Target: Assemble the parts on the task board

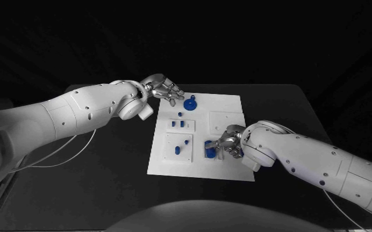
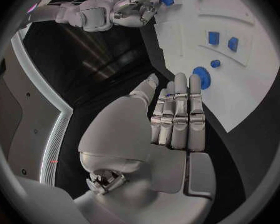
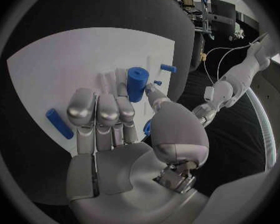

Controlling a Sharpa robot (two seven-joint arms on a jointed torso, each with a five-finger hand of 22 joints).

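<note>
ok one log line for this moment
left hand: open, at board far edge by blue disc | right hand: on blue block, grasp unclear | phase: assembly underway

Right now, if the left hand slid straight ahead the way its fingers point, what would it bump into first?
Probably the round blue knob on the white board. The left hand has its straight fingers aimed at it, tips just short, though height above the board is unclear.
</note>
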